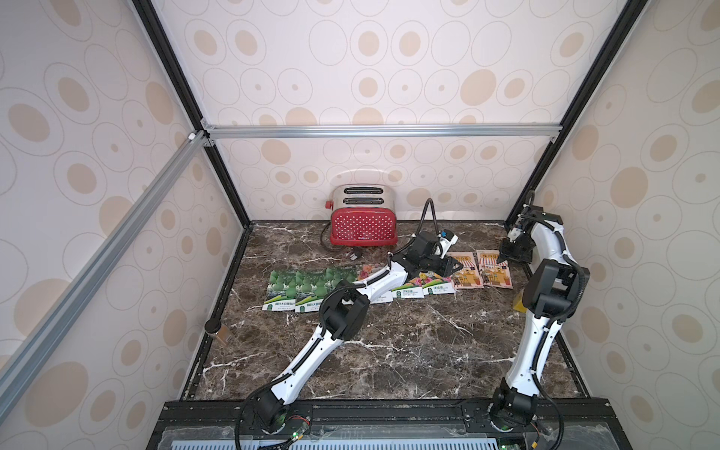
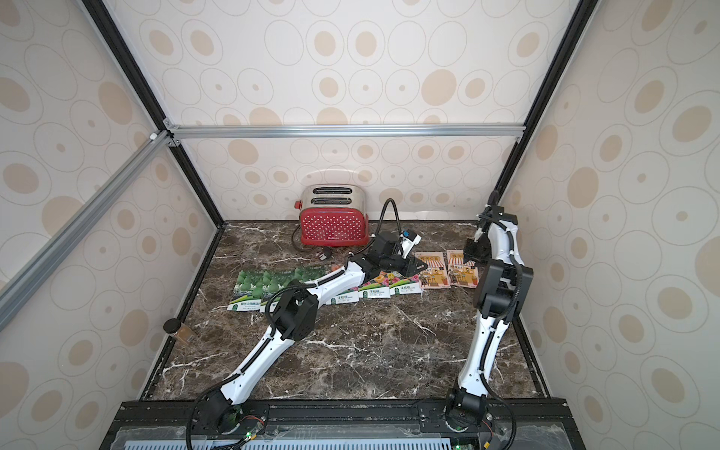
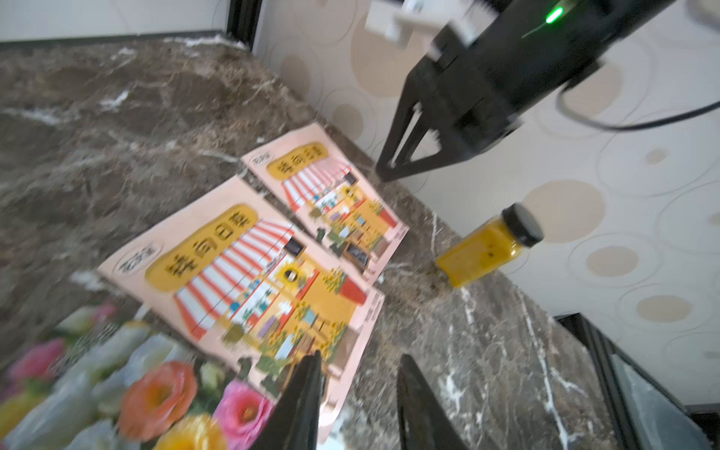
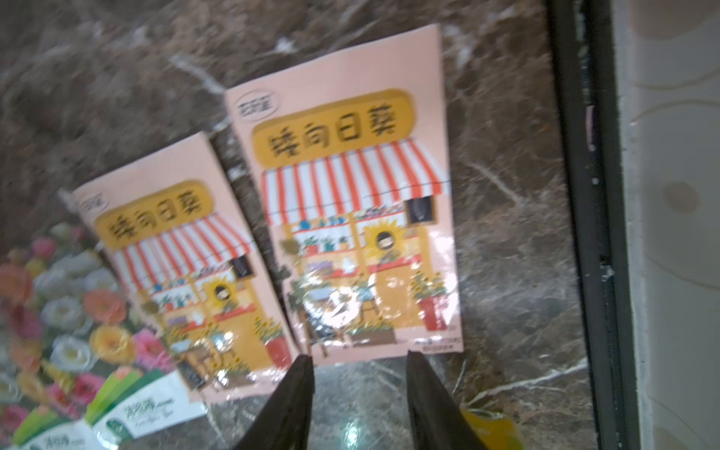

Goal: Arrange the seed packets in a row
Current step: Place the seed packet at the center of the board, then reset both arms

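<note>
left jaws sit parted and empty over one corner of a shop packet (image 3: 253, 272), right jaws parted and empty too, hanging just above the end shop packet (image 4: 350, 218). seed packets (image 1: 407, 291) lie flat in a row across the bench (image 1: 389, 350): gourd ones (image 1: 282, 290) left, flower ones (image 1: 438, 286) middle, shop ones (image 2: 432, 272) right.
</note>
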Motion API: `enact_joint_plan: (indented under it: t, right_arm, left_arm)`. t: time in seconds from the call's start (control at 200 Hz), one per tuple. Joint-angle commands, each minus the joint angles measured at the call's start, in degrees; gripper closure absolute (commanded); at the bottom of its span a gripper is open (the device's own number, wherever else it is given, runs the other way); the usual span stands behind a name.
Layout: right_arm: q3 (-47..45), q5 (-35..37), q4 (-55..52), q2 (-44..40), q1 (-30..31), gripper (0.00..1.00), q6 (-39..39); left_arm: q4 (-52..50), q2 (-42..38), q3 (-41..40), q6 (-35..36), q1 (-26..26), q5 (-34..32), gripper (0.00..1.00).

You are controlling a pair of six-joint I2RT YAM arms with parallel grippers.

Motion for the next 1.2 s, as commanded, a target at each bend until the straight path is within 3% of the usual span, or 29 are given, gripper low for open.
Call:
enact_joint_plan:
  t: [0.0, 0.045, 0.075, 0.11, 0.14, 0.205, 0.29, 0.32, 0.441, 0.586, 0.776, 0.871, 1.057, 1.197]
  right_arm:
    - [-8.44, -4.3, 9.89, -9.95, 5.39, 0.5, -5.34]
    - [-12.81, -5.09, 13.0, -13.43, 6.62, 0.43, -5.39]
    - [-15.07, -6.08, 14.47, -15.66, 7.27, 0.32, -5.25]
    - [-18.21, -7.47, 16.86, -18.59, 7.94, 0.29, -5.19]
    - [-21.32, -8.22, 19.02, -21.17, 8.44, 0.11, -5.0]
    - [-27.67, -10.38, 23.11, -26.84, 9.74, 0.0, -4.96]
    - [-36.41, -11.51, 27.83, -33.99, 11.48, 0.0, -4.15]
    - [-39.61, -11.87, 29.74, -36.76, 12.01, 0.0, -3.72]
    - [-53.99, -11.19, 39.36, -47.93, 13.4, 0.0, -0.23]
    - [-70.63, -3.47, 53.62, -59.52, 15.78, 0.0, 5.87]
    - [-85.1, 8.91, 67.92, -68.25, 23.89, 0.0, -0.41]
    - [-87.41, 14.63, 70.4, -69.07, 27.98, 0.0, -4.5]
    - [-92.29, 17.9, 75.93, -70.51, 28.18, 0.0, -2.15]
    - [-95.42, 21.19, 80.46, -69.47, 28.18, 0.0, -1.54]
  left_arm:
    - [-1.08, -11.27, -9.49, 6.58, 0.08, -8.32, 0.67]
    - [0.29, -15.61, -15.11, 7.08, 0.3, -11.06, 0.66]
    - [1.07, -18.19, -18.74, 7.27, 0.65, -12.24, 0.64]
    - [1.37, -21.4, -22.47, 7.09, 1.11, -14.35, 0.62]
    - [1.28, -24.14, -25.51, 7.01, 1.45, -16.32, 0.61]
    - [1.69, -30.52, -32.94, 7.45, 2.14, -21.02, 0.6]
    - [1.58, -38.88, -42.68, 8.19, 2.92, -27.74, 0.55]
    - [1.51, -41.7, -45.96, 8.05, 3.2, -30.83, 0.47]
    - [3.39, -53.41, -59.23, 7.45, 4.56, -41.06, 0.31]
    - [3.43, -64.64, -70.98, 7.61, 6.36, -53.57, 0.12]
    - [1.3, -76.7, -82.74, 7.49, 13.81, -57.89, 0.1]
    - [10.18, -84.34, -93.1, 12.86, 15.21, -64.65, 0.08]
    - [15.86, -97.5, -105.42, 15.75, 20.69, -72.74, 0.01]
    - [18.18, -104.39, -111.6, 20.32, 23.27, -72.5, 0.01]
